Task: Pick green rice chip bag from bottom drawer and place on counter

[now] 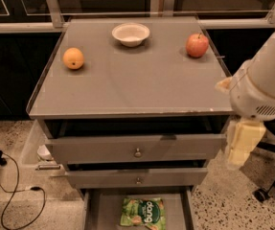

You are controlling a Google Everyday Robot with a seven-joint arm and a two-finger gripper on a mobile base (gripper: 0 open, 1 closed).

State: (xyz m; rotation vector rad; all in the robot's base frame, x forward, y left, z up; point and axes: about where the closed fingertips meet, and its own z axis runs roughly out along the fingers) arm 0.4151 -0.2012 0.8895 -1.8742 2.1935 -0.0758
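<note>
Green chip bag (143, 212) lies flat in open bottom drawer (103, 211), below counter (137, 83) front edge. Gripper (242, 145) hangs beside front-right corner, holding nothing visible; grip state cannot be told.

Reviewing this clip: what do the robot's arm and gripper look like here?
The arm is a thick white tube ending in a rounded white housing with a small slotted vent. Below it hangs the gripper, a blocky pale-yellow part, just right of the top drawer. No cables or markings show.
</note>
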